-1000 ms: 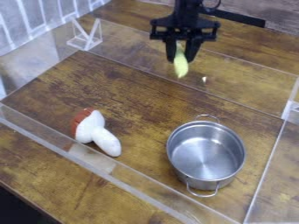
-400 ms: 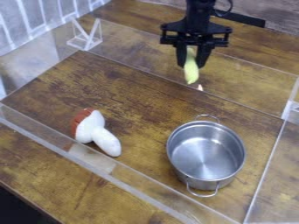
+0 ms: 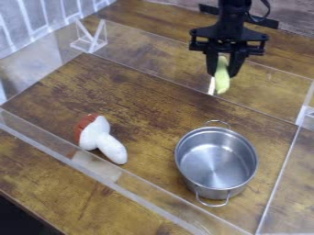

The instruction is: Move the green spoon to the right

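My black two-fingered gripper (image 3: 226, 57) is at the far side of the wooden table (image 3: 135, 101), with the small spoon with the rounded yellow-green handle (image 3: 222, 77) between its fingers. I have the fingers partly open, set about the width of that thick handle, and I judge that I have hold of it: the handle stands steeply up from between my fingers, its lower end pointing down toward the wood. Whether that lower end touches the table or hangs just above it, I cannot tell. The spoon is beyond the round silver metal pot (image 3: 216, 162), above it in the view, and well apart from the white mushroom-shaped toy with the red cap (image 3: 102, 139), which lies on its side to the left in the view. So the grasping part of the job looks done, and I take the rightward move to be under way or about to be. What is left, as I judge it, is to finish carrying the spoon right, lower it onto the wood, open my fingers and back away.
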You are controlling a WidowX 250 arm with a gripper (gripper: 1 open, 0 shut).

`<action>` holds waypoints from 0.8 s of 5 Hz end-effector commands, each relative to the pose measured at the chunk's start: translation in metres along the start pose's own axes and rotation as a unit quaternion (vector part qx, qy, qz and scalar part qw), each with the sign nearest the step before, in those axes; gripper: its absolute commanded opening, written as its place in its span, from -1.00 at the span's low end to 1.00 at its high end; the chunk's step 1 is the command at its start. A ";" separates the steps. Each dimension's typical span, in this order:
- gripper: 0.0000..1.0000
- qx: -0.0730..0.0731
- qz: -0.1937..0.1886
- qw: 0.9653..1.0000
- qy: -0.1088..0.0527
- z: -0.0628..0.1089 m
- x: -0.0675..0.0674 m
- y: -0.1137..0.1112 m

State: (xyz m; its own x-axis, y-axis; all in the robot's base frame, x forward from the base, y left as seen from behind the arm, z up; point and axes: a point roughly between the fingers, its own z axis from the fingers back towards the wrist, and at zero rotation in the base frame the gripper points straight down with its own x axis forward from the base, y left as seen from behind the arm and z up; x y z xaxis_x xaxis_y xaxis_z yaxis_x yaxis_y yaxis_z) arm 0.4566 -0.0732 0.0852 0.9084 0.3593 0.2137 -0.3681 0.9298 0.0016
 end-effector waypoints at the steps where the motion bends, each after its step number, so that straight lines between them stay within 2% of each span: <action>1: -1.00 -0.017 0.015 0.999 -0.029 0.026 0.005 -0.021; 2: 1.00 -0.009 0.041 0.999 -0.027 0.027 0.003 -0.024; 4: 1.00 -0.015 0.017 0.999 -0.023 0.029 -0.002 -0.034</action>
State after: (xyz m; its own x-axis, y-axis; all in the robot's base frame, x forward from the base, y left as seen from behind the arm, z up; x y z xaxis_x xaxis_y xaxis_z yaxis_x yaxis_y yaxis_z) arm 0.4555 -0.1025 0.0803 0.8962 0.3967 0.1986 -0.4068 0.9134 0.0114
